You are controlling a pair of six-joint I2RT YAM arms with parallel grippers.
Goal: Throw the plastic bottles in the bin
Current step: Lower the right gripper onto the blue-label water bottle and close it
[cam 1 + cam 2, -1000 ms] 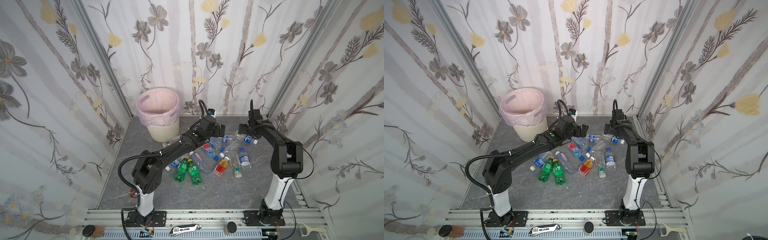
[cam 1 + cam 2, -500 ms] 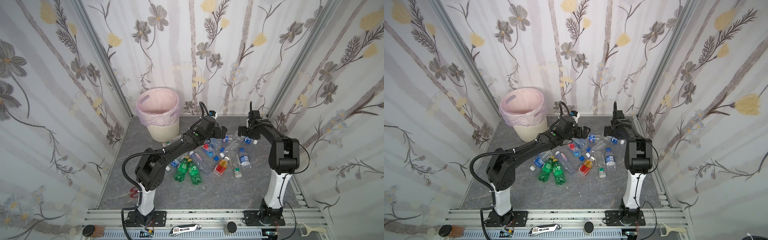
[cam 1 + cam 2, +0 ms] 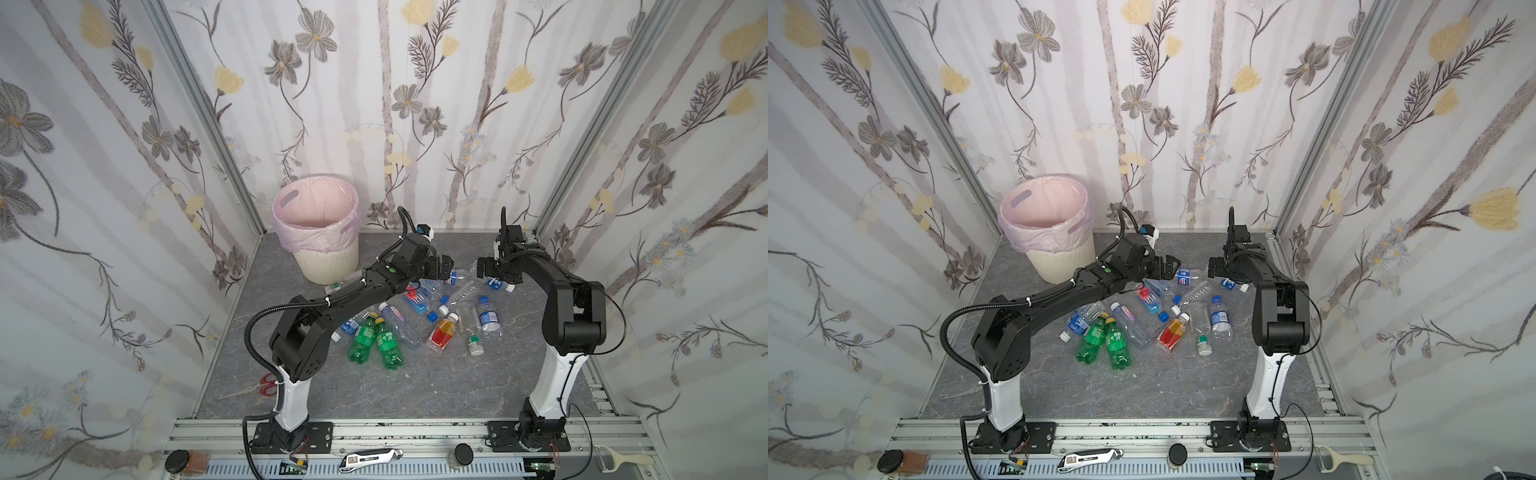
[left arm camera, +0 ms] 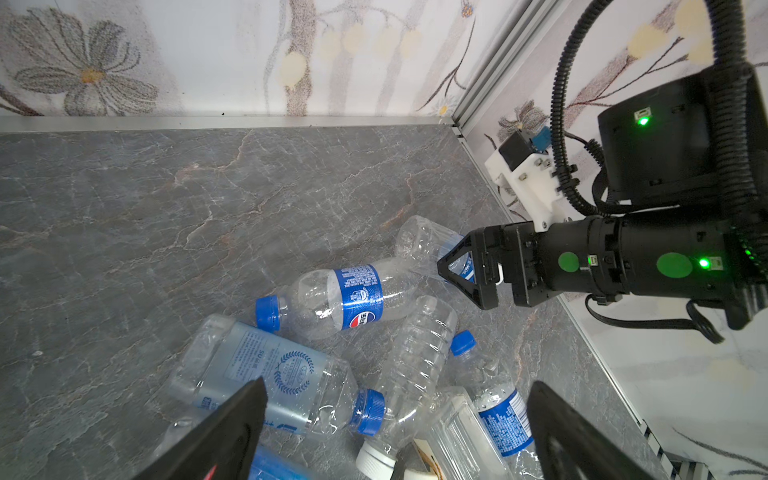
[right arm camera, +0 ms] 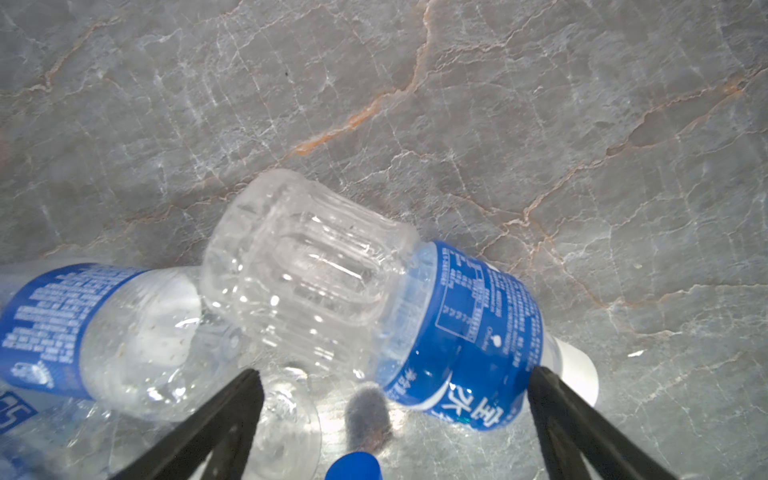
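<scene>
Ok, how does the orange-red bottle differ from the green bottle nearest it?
The orange-red bottle has a white cap, while the green bottle has a yellow one. The orange-red bottle also looks shorter and stubbier than the green bottle. Both lie on their sides on the floor with their caps toward the back wall, and neither is in the bin yet.
</scene>
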